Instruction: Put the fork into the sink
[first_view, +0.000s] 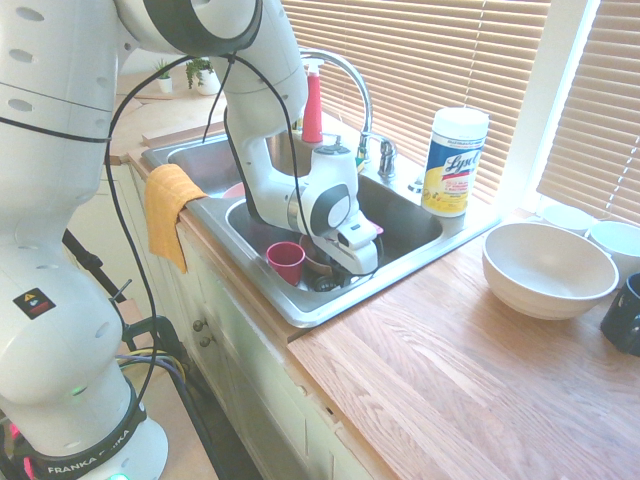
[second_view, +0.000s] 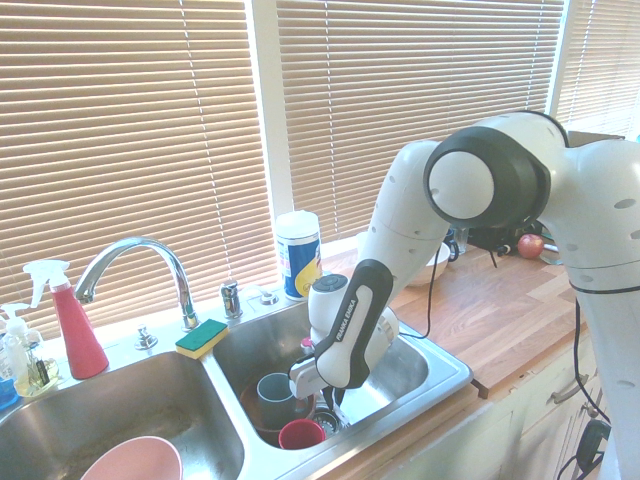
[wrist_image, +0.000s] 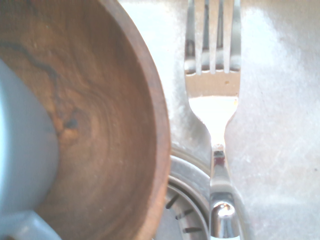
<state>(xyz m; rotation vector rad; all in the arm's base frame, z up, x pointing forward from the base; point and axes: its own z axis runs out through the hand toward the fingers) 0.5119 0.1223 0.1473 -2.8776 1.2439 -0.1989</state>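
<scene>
**Fork low in the sink, not yet let go**

Gripper (first_view: 338, 272) down inside the right basin of the sink (first_view: 420, 262), pointing straight down, fingers hidden behind the hand but clenched, apparently on the fork (wrist_image: 215, 95). Fork seen only from the wrist: tines close over the steel floor, stem crossing the drain (wrist_image: 187, 210), just beside a wooden bowl (wrist_image: 100, 120). Cannot tell whether touching bottom.

Step in hand, by judgement: the last of the lowering. Next move calls for opening the fingers, then lifting straight up clear of the bowl and cups.

Counted: one fork, two basins, one wooden bowl, one grey cup (second_view: 274, 392) inside it, one red cup (first_view: 286, 260), one pink bowl (second_view: 132, 462) in the other basin.
</scene>
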